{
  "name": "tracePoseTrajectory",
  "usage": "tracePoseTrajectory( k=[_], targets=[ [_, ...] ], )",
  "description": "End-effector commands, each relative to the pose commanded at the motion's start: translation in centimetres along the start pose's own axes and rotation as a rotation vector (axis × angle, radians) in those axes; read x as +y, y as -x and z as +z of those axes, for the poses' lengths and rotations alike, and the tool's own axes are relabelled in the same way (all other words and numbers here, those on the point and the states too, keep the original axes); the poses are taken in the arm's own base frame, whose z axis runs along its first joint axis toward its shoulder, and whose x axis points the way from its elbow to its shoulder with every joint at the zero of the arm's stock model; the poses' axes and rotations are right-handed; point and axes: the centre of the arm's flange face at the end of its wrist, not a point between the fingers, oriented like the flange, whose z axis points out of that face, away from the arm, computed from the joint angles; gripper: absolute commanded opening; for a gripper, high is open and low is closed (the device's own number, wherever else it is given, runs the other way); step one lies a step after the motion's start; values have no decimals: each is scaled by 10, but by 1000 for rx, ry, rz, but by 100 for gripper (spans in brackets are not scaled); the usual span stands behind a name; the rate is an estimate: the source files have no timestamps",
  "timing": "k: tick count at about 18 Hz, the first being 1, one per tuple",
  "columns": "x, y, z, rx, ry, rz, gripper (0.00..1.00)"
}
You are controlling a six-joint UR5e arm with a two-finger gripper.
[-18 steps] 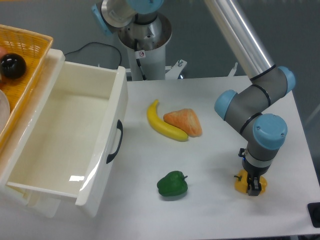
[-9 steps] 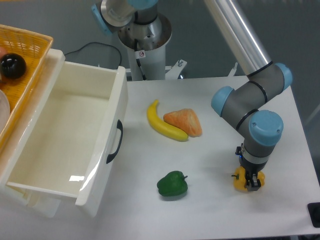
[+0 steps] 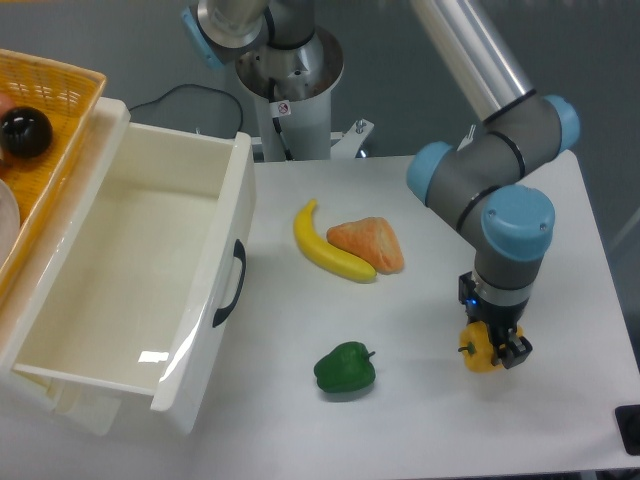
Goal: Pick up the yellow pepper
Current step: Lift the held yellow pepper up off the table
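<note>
Near the table's right edge (image 3: pixel 600 250) — claw (image 3: pixel 494 350) clenched on the yellow pepper (image 3: pixel 476 347).

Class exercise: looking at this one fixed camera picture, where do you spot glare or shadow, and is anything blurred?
Fixed camera: a bright glare patch sits on the white bin's floor; soft shadows lie under the green pepper and the banana; the gripper and yellow pepper look reasonably sharp, no obvious blur.
</note>
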Motion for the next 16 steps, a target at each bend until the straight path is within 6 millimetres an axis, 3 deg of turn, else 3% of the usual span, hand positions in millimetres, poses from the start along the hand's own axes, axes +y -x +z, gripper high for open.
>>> tracePoseTrajectory(
  k=[9, 16],
  targets=[
    [3, -3, -6, 21, -13, -143, 57],
    [16, -4, -8, 75, 2, -172, 57]
  ],
)
